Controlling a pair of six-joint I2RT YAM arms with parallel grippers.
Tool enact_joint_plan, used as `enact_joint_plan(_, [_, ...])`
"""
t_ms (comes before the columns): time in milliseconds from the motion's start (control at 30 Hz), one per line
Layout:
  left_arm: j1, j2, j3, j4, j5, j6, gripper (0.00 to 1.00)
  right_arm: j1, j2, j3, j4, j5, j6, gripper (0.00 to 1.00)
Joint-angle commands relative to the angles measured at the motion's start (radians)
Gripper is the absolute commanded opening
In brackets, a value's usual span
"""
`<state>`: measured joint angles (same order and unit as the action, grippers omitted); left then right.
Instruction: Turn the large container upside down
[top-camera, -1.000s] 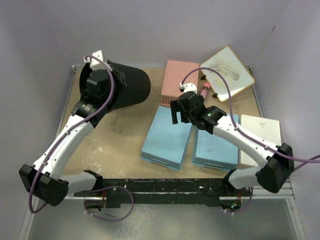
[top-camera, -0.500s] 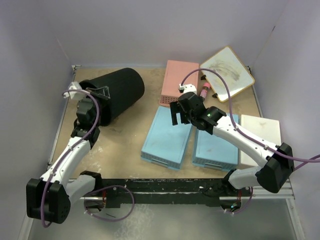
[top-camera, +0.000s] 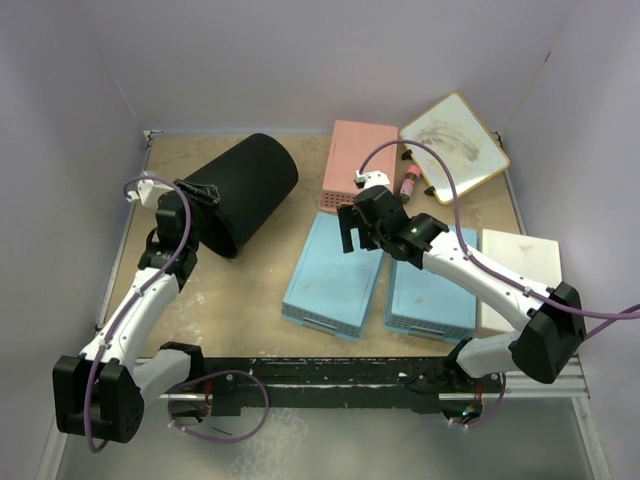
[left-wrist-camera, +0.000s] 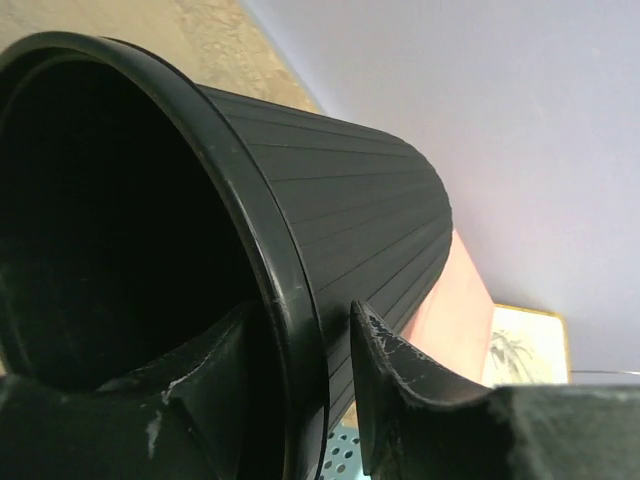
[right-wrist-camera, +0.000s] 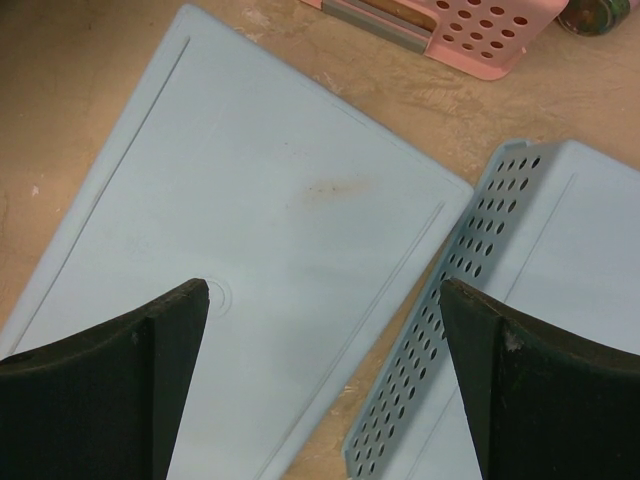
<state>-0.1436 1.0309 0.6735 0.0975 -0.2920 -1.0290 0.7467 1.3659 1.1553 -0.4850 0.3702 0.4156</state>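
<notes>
Overhead view. The tall round black plastic bucket lies on its side at the far left of the sandy tan surface. Its long axis runs diagonally. The open mouth faces near-left, toward the left arm, and the narrower base points far-right, toward the pink perforated basket. The left gripper meets the bucket at the upper part of the mouth rim. It is by far the nearer arm.

Left wrist view. The jaws of the left gripper straddle the rolled rim, one finger inside the dark cavity and one against the ribbed outer wall, opening around the rim. The body of the bucket extends straight away from the jaws, so the mouth is the end between them.

Right wrist view. The right gripper hovers over a shallow light-blue perforated basket, jaws spread wide and holding nothing, well apart from the bucket.

Judgement: inversion turns on a rim hold. The mouth needs to swing down to the surface while the base rises over it. Whether the rim end is already off the surface cannot be told.
</notes>
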Motion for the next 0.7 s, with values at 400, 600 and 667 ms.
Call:
enact_joint_plan(400, [-0.001,0.074,0.334,-0.586,-0.105,0.022,0.58,-0.001,0.045,0.035,0.042,-0.018,0.002,1.00])
enact_joint_plan(600, [-0.001,0.054,0.383,-0.649,-0.122,-0.014,0.58,0.000,0.036,0.021,0.037,-0.020,0.000,1.00])
enact_joint_plan(667, [-0.001,0.045,0.384,-0.645,-0.114,-0.014,0.52,0.000,0.033,0.018,0.038,-0.023,0.001,1.00])
